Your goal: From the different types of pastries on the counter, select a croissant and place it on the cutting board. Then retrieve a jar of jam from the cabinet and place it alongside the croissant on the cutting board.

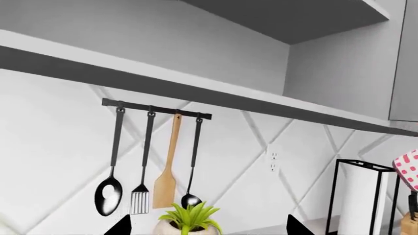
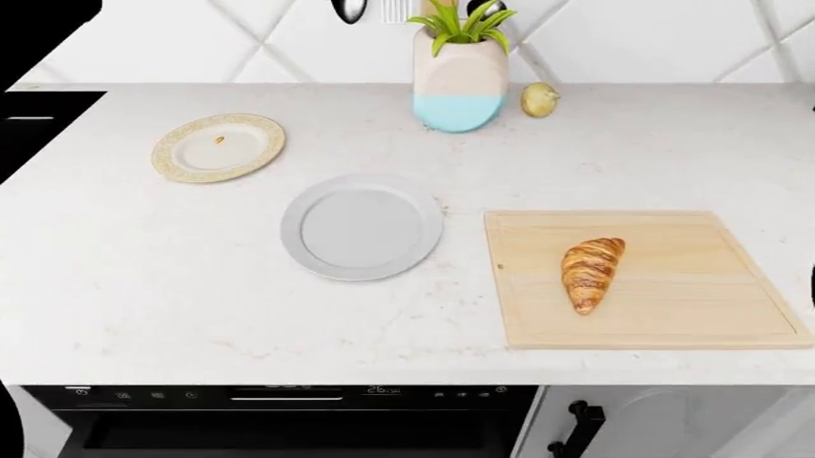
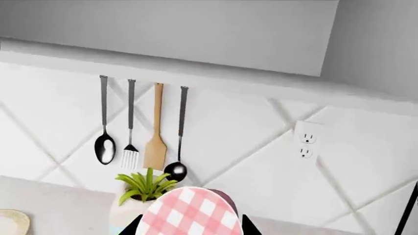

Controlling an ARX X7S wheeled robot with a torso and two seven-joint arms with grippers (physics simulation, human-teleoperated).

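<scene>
The right gripper (image 3: 189, 226) clamps a jar of jam (image 3: 189, 214), its red-and-white checked lid filling the space between the two dark fingertips in the right wrist view. Behind it a wall rail carries a spoon (image 3: 104, 147), a slotted turner (image 3: 130, 155), a wooden spatula (image 3: 155, 152) and a ladle (image 3: 175, 170) above a leafy plant (image 3: 146, 183).

In the left wrist view, the left gripper (image 1: 207, 226) stands open, only its fingertips showing, nothing between them; a paper towel holder (image 1: 365, 198) rises beside the jar's checked lid.

From the head view, the croissant (image 2: 593, 272) lies near the middle of the cutting board (image 2: 713, 315), with bare wood on both sides. The board sits close to the front edge of the counter (image 2: 153, 286); a grey plate (image 2: 362, 227) lies just beside it, a gold-rimmed plate (image 2: 219, 147) farther back, and a beige-and-blue vase (image 2: 460, 86) by the wall.
</scene>
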